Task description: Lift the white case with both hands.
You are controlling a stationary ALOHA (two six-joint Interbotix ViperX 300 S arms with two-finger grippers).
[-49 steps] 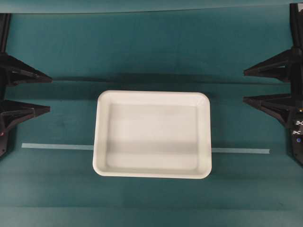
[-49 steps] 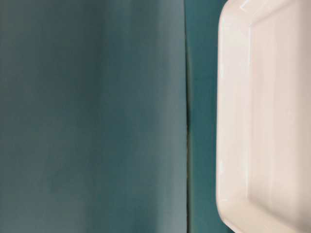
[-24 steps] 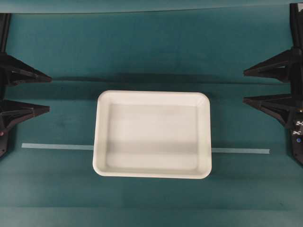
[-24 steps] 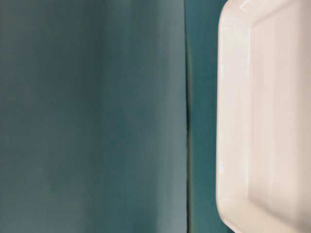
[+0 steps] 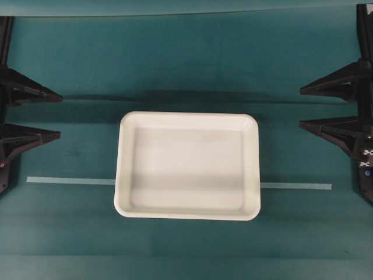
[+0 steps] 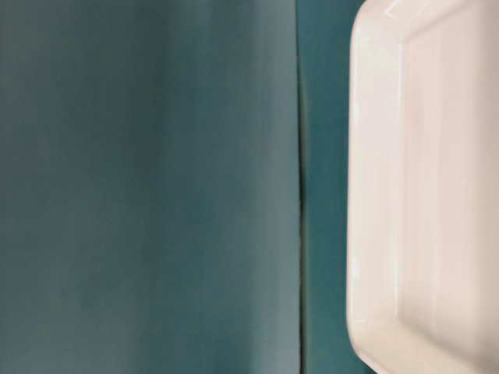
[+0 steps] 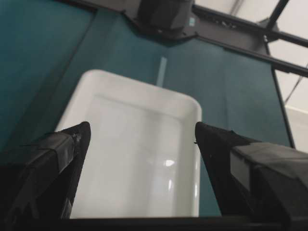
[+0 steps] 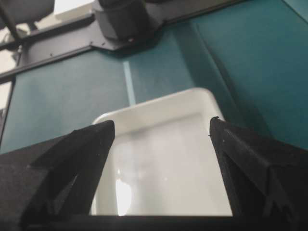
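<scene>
The left gripper [image 5: 60, 116] and right gripper [image 5: 300, 106], black and wedge-fingered, are both spread wide, holding nothing. Between them, well apart from each, the glossy round-cornered white case [image 5: 187, 165] rests on teal cloth [image 5: 186, 58] across a pale tape strip [image 5: 70, 181].

case [image 5: 187, 165] centre, on tape strip [image 5: 70, 181] | left gripper [image 5: 57, 115] left | right gripper [image 5: 303, 105] right

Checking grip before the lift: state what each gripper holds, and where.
Nothing. The left gripper and right gripper are open, apart from the white case.
</scene>
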